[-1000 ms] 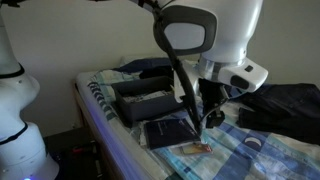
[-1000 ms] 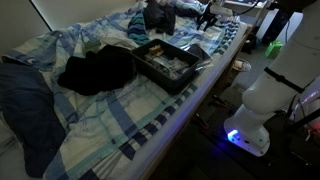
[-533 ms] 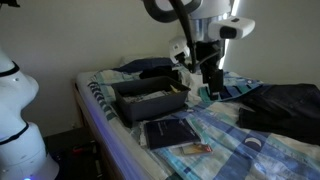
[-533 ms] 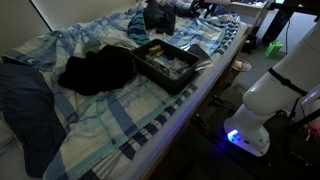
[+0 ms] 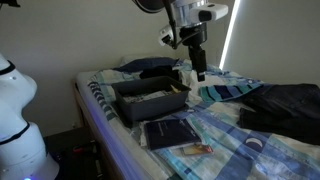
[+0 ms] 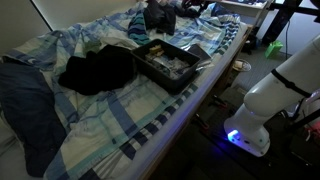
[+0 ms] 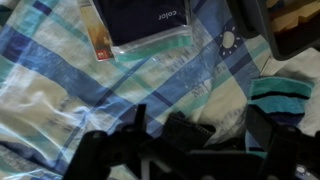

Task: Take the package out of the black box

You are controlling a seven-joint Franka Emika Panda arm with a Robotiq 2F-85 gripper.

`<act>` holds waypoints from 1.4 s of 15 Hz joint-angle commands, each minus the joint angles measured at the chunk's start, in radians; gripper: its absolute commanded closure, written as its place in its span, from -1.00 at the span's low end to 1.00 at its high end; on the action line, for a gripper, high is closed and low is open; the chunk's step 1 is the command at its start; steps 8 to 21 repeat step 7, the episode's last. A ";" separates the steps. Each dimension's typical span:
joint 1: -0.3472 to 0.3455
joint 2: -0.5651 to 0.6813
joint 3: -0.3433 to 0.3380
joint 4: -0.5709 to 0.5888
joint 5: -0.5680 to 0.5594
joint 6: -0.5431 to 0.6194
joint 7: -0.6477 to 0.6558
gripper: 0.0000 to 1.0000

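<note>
Since the earlier frames the arm (image 5: 186,22) has lifted the jaws away from the package (image 5: 170,132) and carried them up and back. They now hang high above the bedding beside the black box (image 5: 152,108).

**Jaws.** In the wrist view the jaws stand apart and hold nothing.

**Position of the package.** The package lies flat on the surface (image 5: 232,132), outside the black box and near its front wall. We judge the removal complete.

**Handling.**
- The package is thin and flat, so we expect it to be light and fairly stiff.
- Its glossy face is probably slippery, and a pinch on that face may slide.
- If we must take hold again, we grip across one edge and press one jaw into the soft bedding to get beneath it.

**Surroundings.**
- A small orange-tan packet (image 5: 197,149) lies just beside one corner of the package. We cannot tell whether they touch.
- A low approach from that side could catch the packet.
- The box still holds pale items (image 6: 170,64).
- A dark rumpled cloth (image 6: 95,70) lies next to the box, well apart from the package.
- A striped teal cloth (image 7: 275,100) lies on the bedding, apart from the package.
- Nothing covers the package.
</note>
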 commanded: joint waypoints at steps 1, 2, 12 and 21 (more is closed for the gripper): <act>0.001 0.003 -0.007 0.004 0.000 -0.003 -0.002 -1.00; -0.001 0.004 -0.012 0.004 0.000 -0.003 -0.004 -1.00; -0.001 0.006 -0.014 0.004 0.000 -0.003 -0.005 -1.00; -0.001 0.006 -0.014 0.004 0.000 -0.003 -0.005 -1.00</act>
